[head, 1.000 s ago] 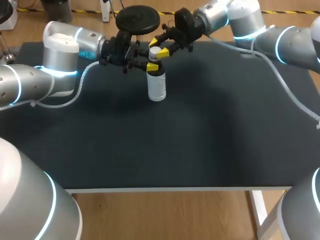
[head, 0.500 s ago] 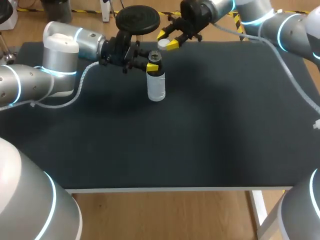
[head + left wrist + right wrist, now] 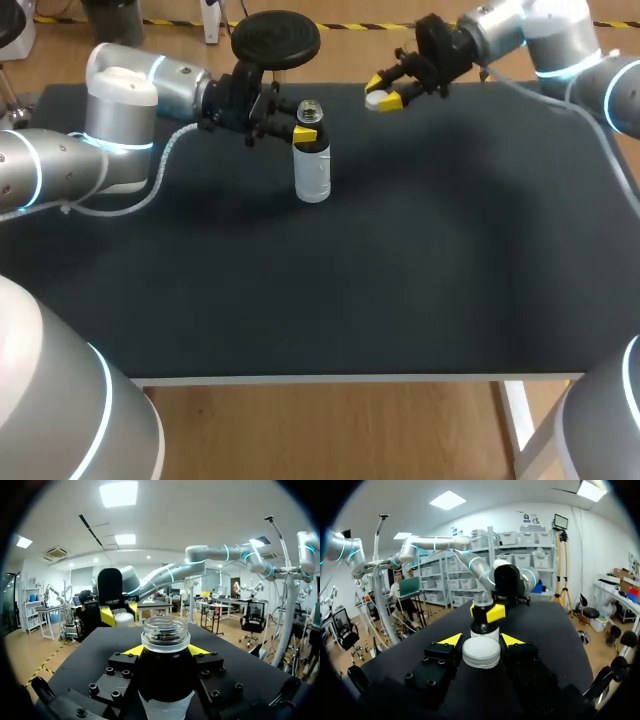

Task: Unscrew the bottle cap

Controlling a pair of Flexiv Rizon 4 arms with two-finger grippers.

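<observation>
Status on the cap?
Left gripper shut on bottle, at the neck. Right gripper shut on cap, off and apart from bottle. Bottle upright, mouth open.

Even, bright light falls from overhead. The matte black table (image 3: 400, 290) takes it dully, and only faint, soft-edged shadows pool around the bottle (image 3: 313, 172) at upper centre. Cyan rings glow on the left arm (image 3: 60, 165) and right arm (image 3: 565, 45). The white bottle cap (image 3: 481, 652) shines pale in the right wrist view.

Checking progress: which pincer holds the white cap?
The right pincer, shut on the cap; the left pincer grips the open bottle instead.
</observation>
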